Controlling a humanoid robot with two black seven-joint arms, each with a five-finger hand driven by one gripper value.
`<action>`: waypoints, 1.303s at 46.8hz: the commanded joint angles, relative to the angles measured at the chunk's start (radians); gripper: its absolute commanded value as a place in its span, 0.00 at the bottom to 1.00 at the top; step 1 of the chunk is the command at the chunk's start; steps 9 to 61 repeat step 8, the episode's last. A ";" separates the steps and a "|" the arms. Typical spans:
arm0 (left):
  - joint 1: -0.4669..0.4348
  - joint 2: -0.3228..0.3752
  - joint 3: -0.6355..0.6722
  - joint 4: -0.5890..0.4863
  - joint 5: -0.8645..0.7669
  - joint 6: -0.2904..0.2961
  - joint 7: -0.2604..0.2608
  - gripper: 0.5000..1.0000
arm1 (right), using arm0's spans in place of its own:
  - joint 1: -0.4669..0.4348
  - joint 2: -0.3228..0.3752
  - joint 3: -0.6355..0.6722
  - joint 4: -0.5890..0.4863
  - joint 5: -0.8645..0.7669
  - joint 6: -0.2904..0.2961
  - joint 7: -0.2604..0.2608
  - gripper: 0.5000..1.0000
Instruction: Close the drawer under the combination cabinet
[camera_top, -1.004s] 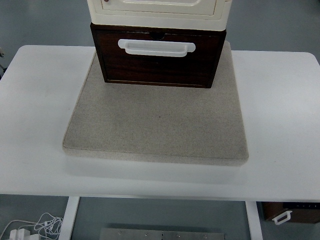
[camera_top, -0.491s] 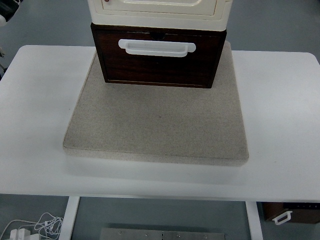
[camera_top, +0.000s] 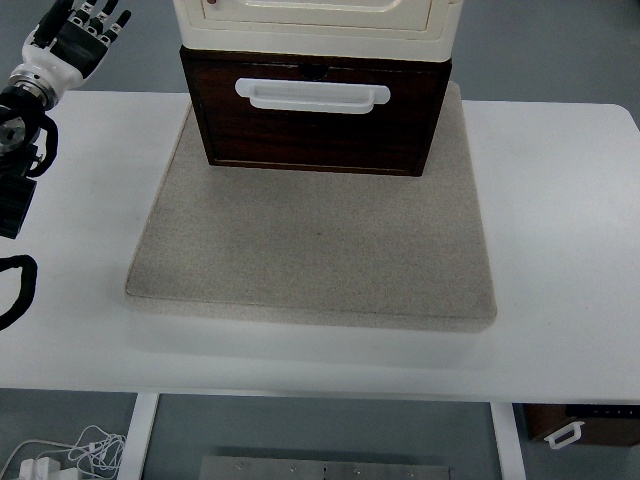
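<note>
You have one white table, one grey mat on it, and one cabinet at the mat's far end. Its one brown drawer is closed, with one white handle. Your left hand is up, fingers spread, holding nothing. Push crooked and the cabinet may slide.

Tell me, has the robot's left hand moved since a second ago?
Yes. The left hand has come into view at the upper left, left of the dark drawer; earlier it was out of frame.
</note>
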 joint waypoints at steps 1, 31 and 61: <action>0.002 -0.011 -0.001 -0.004 -0.009 0.001 -0.014 1.00 | -0.001 0.000 0.002 0.000 0.000 -0.002 0.000 0.90; 0.002 -0.038 -0.001 -0.004 -0.014 0.001 -0.020 1.00 | -0.001 0.000 0.002 0.000 0.000 -0.002 -0.008 0.90; 0.002 -0.038 -0.001 -0.004 -0.014 0.001 -0.020 1.00 | -0.001 0.000 0.002 0.000 0.000 -0.002 -0.008 0.90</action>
